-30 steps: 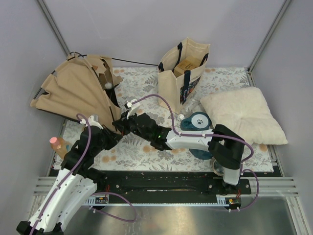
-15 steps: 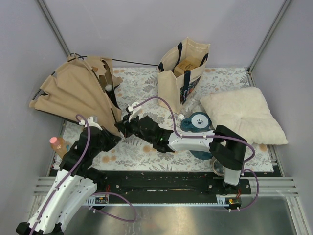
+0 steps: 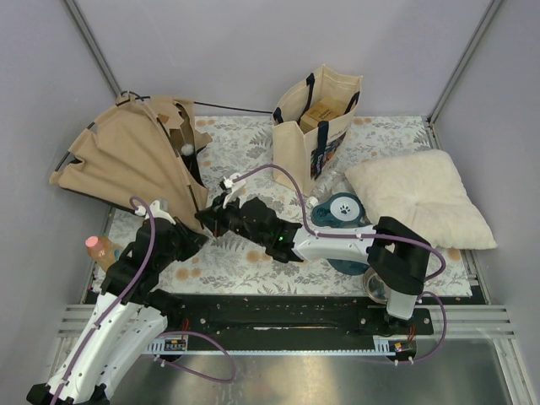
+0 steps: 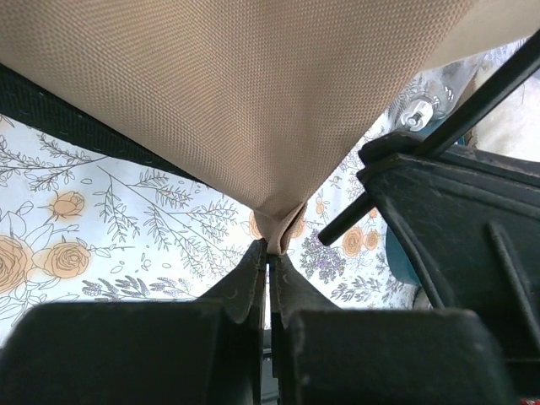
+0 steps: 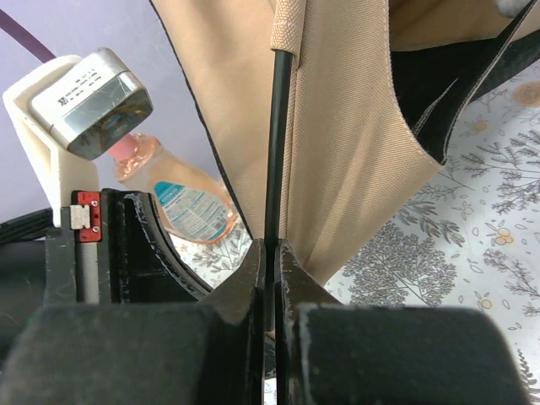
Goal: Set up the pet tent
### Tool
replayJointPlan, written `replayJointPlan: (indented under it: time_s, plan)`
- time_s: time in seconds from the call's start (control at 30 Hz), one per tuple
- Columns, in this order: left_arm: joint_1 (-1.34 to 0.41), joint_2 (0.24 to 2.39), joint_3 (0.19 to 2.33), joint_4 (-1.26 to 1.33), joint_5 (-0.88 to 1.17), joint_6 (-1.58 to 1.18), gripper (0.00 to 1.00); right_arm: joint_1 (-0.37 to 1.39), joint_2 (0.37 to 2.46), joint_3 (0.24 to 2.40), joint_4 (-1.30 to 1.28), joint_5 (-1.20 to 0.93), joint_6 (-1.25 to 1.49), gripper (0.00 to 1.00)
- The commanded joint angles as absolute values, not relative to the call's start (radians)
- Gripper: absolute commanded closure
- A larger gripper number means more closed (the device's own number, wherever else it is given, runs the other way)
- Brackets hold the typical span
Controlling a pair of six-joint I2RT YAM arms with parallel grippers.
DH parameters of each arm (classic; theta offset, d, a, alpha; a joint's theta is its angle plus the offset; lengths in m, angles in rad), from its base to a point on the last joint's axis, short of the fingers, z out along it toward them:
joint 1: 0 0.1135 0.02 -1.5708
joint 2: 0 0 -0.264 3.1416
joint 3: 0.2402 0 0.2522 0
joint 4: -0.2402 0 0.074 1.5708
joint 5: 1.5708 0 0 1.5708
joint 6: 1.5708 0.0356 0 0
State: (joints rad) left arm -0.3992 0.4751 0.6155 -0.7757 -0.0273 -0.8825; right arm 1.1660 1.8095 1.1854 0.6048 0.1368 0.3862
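The tan pet tent (image 3: 126, 160) lies half collapsed at the back left of the floral mat, its dark opening facing right. Its front corner hangs down between the two grippers. My left gripper (image 3: 196, 234) is shut on that fabric corner tab (image 4: 278, 226). Close beside it, my right gripper (image 3: 205, 218) is shut on a thin black tent pole (image 5: 276, 152) that runs up into a tan sleeve (image 5: 287, 25). In the left wrist view the pole's loose end (image 4: 346, 221) points toward the pinched corner.
A cream tote bag (image 3: 319, 126) with navy handles stands at the back centre. A white pillow (image 3: 422, 198) lies at the right, a teal paw-print bowl (image 3: 337, 208) beside the right arm. A pink-capped bottle (image 3: 99, 251) stands at the mat's left edge.
The right gripper has slid a little left and toward the left gripper with the pole. The tent's fabric has shifted slightly; the left arm has barely moved.
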Motion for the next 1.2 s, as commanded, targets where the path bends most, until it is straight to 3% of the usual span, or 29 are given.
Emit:
replayJointPlan:
  time_s: [0.0, 0.7, 1.17]
  plan:
    - [-0.419, 0.474, 0.611, -0.874, 0.074, -0.871, 1.00, 1.132, 1.762, 1.293, 0.718, 0.190, 0.429, 1.00]
    - [-0.419, 0.463, 0.603, -0.854, 0.115, -0.859, 1.00, 1.160, 1.871, 1.342, 0.684, 0.316, 0.419, 1.00]
    - [-0.419, 0.495, 0.603, -0.865, 0.103, -0.861, 1.00, 1.158, 1.802, 1.362, 0.632, 0.284, 0.439, 1.00]
